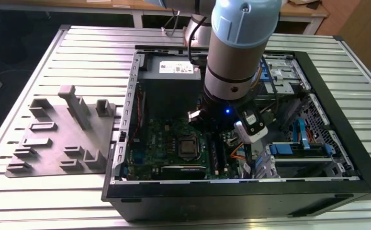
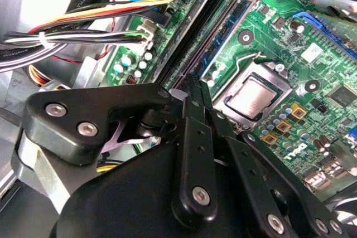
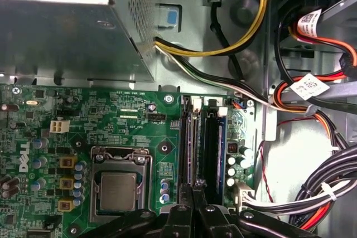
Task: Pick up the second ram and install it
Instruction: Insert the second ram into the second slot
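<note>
The gripper (image 2: 194, 80) is pinching its two fingers narrowly together over the second ram (image 3: 189, 143). That one stick is standing just beside the one processor (image 3: 118, 190).

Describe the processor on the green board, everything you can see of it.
The processor is a square chip with a dull silver metal lid, lying flat on the green board. A shiny metal frame clamps its edges. No cooler covers it, so its top is bare and nothing rests on it. The long black memory slots run alongside it.
</note>
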Available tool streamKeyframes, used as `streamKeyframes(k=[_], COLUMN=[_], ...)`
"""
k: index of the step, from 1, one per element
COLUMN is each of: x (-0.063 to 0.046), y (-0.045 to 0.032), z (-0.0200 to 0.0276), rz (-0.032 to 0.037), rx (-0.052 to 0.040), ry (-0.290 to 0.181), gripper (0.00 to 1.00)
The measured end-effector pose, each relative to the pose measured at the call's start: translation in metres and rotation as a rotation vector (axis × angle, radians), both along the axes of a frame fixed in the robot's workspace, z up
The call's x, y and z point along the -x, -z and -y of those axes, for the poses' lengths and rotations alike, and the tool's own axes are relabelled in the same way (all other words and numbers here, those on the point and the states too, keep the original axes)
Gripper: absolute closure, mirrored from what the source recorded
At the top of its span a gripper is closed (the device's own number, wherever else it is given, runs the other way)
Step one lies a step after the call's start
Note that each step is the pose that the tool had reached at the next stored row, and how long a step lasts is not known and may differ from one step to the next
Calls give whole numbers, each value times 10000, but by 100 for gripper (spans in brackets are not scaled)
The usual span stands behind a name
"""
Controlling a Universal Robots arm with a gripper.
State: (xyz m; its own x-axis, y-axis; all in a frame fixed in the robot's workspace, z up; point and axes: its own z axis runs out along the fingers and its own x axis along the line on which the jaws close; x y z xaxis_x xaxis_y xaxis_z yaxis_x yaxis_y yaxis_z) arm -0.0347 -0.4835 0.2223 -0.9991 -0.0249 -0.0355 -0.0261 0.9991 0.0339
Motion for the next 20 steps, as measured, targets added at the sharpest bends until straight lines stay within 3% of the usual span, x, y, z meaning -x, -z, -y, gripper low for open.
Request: streamKeyframes(k=[9, 20], x=[-2, -1], y=[-26, 1], z=[0, 0], rz=[0, -1], rx=[163, 156], ry=[5, 8], gripper=[92, 92])
